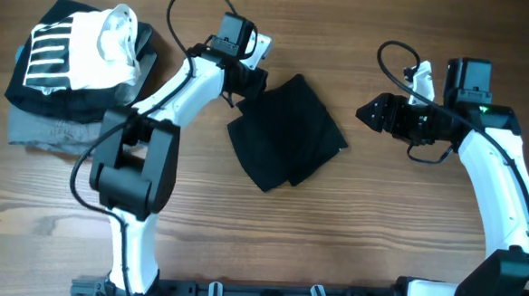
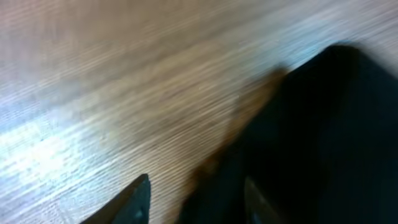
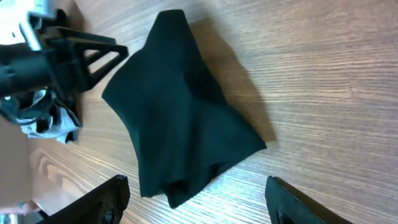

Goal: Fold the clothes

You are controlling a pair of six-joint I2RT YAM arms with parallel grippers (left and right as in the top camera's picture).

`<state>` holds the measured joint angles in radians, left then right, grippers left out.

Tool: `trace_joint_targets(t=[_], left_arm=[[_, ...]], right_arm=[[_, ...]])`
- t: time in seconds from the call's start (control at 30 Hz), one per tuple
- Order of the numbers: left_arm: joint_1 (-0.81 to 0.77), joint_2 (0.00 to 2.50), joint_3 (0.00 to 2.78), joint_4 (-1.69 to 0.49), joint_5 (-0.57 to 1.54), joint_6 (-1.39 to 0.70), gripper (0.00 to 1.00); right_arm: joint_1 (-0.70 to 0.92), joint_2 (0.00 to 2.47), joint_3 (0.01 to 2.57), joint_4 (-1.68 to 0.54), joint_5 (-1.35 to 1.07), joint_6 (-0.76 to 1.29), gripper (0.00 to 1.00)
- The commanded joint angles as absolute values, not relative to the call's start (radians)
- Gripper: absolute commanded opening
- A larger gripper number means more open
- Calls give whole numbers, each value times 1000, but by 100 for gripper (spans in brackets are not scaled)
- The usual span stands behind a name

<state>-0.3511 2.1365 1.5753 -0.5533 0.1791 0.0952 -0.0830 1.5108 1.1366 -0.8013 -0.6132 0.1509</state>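
The black T-shirt (image 1: 288, 131) lies folded into a compact, roughly diamond shape on the wooden table, mid-table. My left gripper (image 1: 248, 82) is at its upper-left corner. In the left wrist view the left gripper (image 2: 196, 202) is open, one finger over bare wood and the other over the black fabric (image 2: 323, 137). My right gripper (image 1: 368, 113) is open and empty, a little right of the shirt. In the right wrist view its fingers (image 3: 196, 199) frame the shirt (image 3: 180, 112), with the left gripper (image 3: 93, 56) behind it.
A pile of other clothes sits at the far left: a black garment with white stripes (image 1: 56, 51), something white (image 1: 116, 36) on top, and a grey folded garment (image 1: 48, 128) beneath. Part of that pile shows in the right wrist view (image 3: 50, 118).
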Motion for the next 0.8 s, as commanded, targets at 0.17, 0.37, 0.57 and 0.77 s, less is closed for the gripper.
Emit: trace_joint_targets(t=[0.17,0.37,0.57,0.77], left_arm=[[-330,2215,1569,-784,297,118,34],[-359,2207,1569,-1096,531,66,15],[-340,2115,1571,-1190,501,60,24],[-239,1991,1579,-1116,505,-3,72]], right_arm=[[-82,1505,1148,-802,-621,130,75],[-82,1505,1148,-813,-570,130,76],[-80,1510,1126,-850,-541,105,62],[-7,1550,995,-720,-549,105,7]])
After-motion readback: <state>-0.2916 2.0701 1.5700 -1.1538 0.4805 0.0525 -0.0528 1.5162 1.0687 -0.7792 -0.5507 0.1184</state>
